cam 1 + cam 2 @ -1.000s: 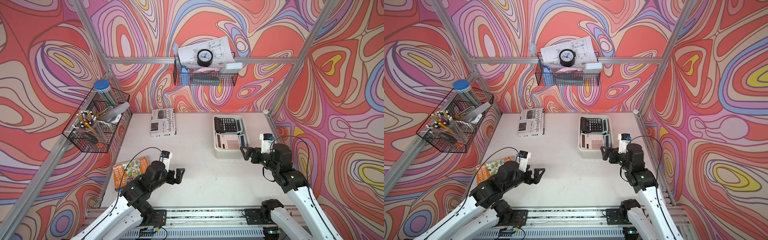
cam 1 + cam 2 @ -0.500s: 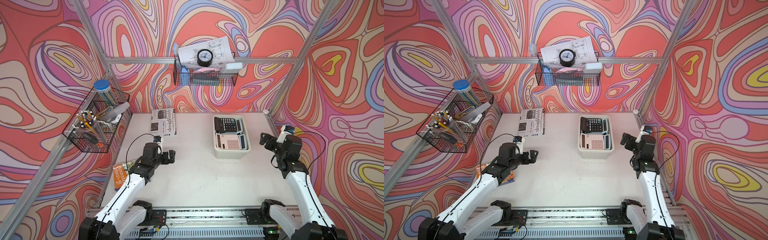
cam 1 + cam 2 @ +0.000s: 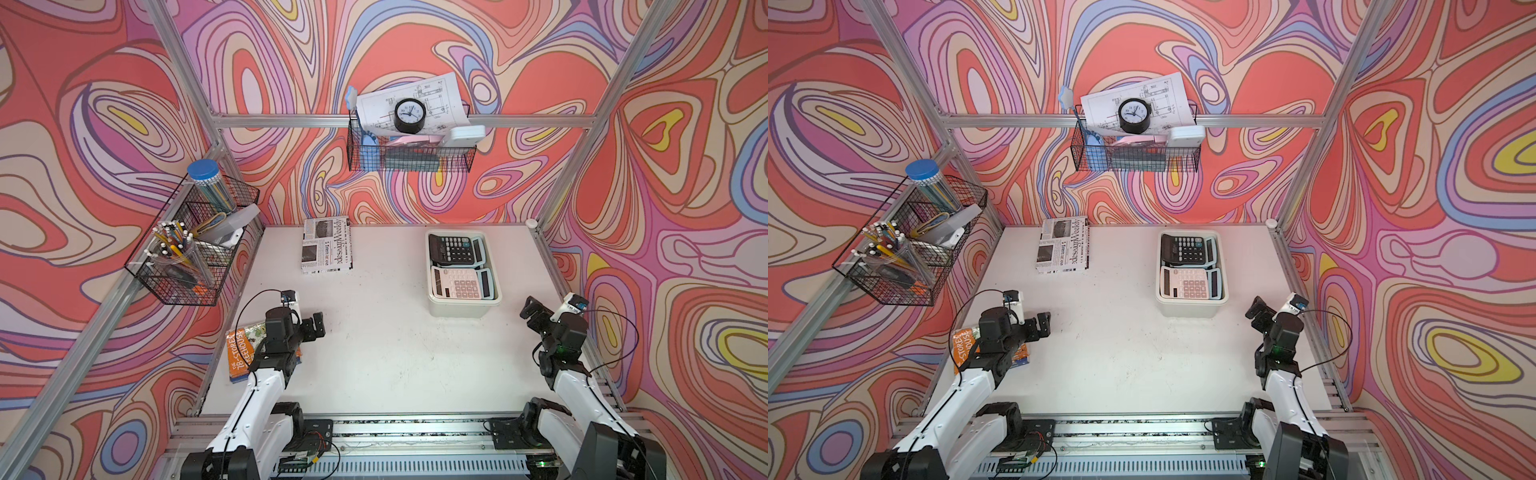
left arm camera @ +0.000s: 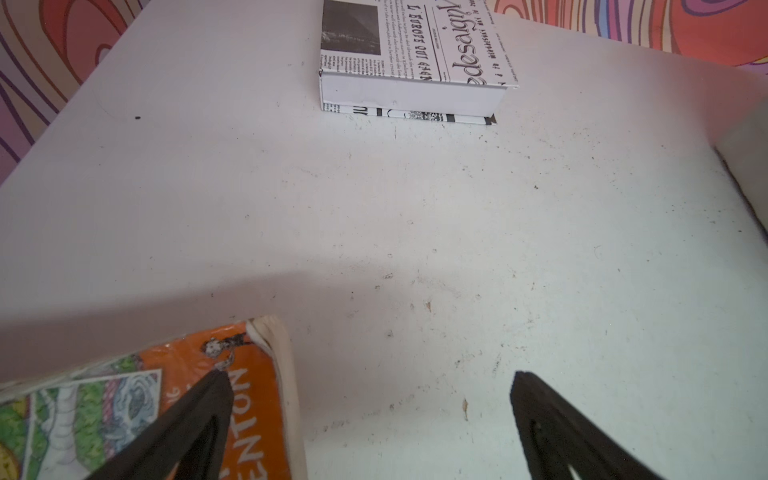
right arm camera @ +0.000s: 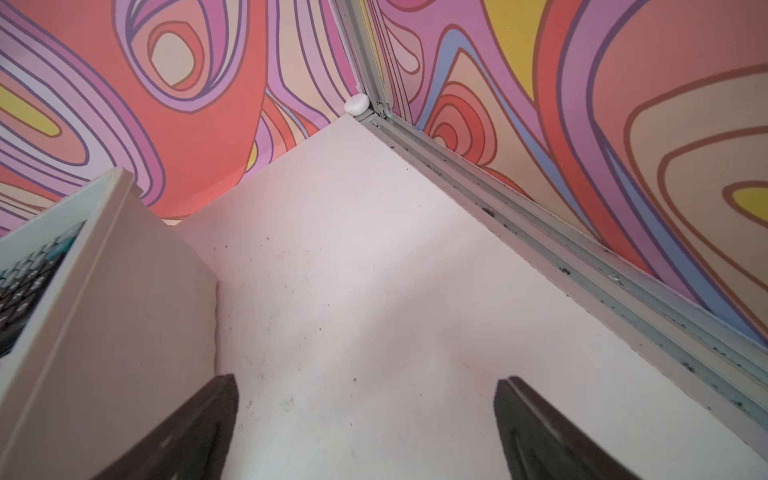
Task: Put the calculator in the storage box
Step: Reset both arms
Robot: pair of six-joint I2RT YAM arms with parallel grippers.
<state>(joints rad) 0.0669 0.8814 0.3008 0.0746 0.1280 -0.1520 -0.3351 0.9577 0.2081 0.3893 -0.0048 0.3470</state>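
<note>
The cream-white storage box (image 3: 461, 309) (image 3: 1190, 309) stands at the back right of the table. A black calculator (image 3: 453, 249) (image 3: 1185, 249) and a white calculator (image 3: 459, 282) (image 3: 1187, 282) lie inside it. My right gripper (image 3: 532, 312) (image 3: 1258, 312) (image 5: 366, 379) is open and empty over bare table, just right of the box's near corner. The right wrist view shows the box's wall (image 5: 124, 291) and dark calculator keys (image 5: 25, 282). My left gripper (image 3: 312, 327) (image 3: 1040, 326) (image 4: 370, 376) is open and empty at the left, beside an orange book.
A newspaper-print box (image 3: 326, 245) (image 4: 411, 62) lies at the back left. The orange book (image 3: 243, 353) (image 4: 145, 407) sits at the left edge, partly under my left arm. Black wire baskets (image 3: 195, 241) (image 3: 409, 153) hang on the walls. An aluminium rail (image 5: 582, 249) borders the table's right side.
My right gripper has drawn away from the box toward the right edge. My left gripper has shifted left toward the orange book. Both stayed open.
</note>
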